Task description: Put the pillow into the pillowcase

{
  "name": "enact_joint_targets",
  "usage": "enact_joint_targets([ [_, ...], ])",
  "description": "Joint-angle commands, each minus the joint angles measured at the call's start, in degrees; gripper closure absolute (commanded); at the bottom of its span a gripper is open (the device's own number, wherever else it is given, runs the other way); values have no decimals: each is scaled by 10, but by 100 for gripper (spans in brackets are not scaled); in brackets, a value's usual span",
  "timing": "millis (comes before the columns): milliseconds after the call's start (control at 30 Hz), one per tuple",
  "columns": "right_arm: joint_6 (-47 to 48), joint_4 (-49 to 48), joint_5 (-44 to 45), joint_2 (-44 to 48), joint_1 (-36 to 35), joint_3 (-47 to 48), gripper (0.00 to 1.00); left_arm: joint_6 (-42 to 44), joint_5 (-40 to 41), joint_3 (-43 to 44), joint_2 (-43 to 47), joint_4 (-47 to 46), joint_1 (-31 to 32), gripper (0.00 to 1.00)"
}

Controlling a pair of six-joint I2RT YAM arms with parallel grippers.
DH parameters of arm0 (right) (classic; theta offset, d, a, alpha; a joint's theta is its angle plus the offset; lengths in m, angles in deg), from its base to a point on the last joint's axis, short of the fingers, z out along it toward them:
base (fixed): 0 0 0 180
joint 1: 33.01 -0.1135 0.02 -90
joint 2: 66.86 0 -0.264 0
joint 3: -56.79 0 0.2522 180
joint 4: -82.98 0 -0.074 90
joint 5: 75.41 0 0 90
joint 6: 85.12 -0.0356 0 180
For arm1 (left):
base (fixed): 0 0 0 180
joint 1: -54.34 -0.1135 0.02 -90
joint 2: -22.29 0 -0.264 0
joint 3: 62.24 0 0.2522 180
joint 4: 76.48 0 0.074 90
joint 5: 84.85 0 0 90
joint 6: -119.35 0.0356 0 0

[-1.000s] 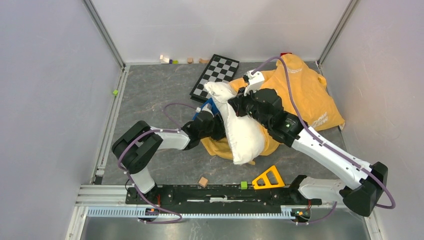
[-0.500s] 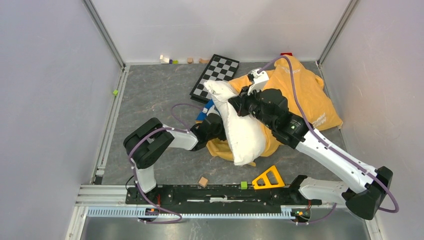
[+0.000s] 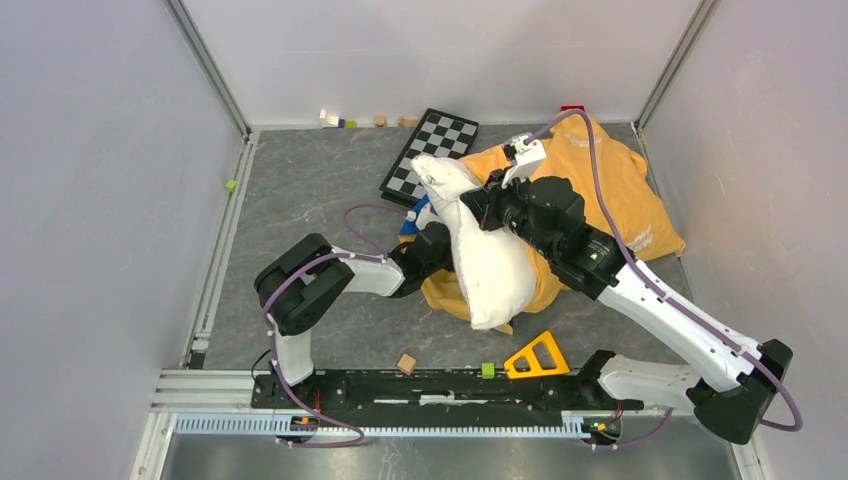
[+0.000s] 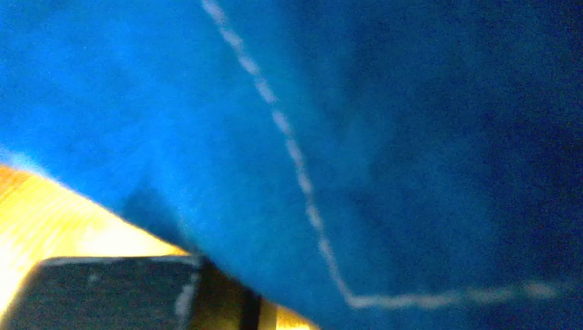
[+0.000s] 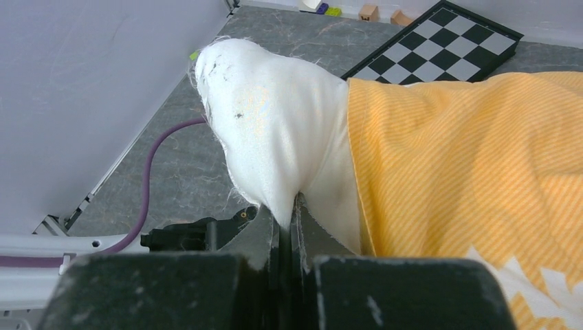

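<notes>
Left wrist | blue cloth fills view (blurred) | right wrist: chessboard behind pillow

Nothing can be read. The pillowcase bears white printing to the right of the right gripper: too small from above, cut off in the wrist view.

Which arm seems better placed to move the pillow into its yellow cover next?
Probably the right: the right gripper is pinched shut on a fold of the pillow, beside the pillowcase. The left arm is down among blue cloth, with no hold on the pillow visible.
</notes>
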Motion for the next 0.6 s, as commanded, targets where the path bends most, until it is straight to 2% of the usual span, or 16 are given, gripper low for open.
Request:
enact_joint_targets([
  [0, -9, -76, -3, 32, -4, 50, 100, -24, 35, 14, -6, -12, 6, 85],
  [67, 2, -57, 22, 32, -4, 53, 100, -12, 34, 5, 11, -10, 5, 95],
  [100, 11, -49, 35, 31, -4, 54, 100, -8, 34, -5, 22, -11, 6, 97],
  [400, 68, -7, 111, 26, -4, 56, 100, 25, 54, -143, 198, 21, 5, 98],
  [567, 62, -22, 93, 29, -4, 37, 100, 37, 47, -192, 241, 16, 4, 98],
])
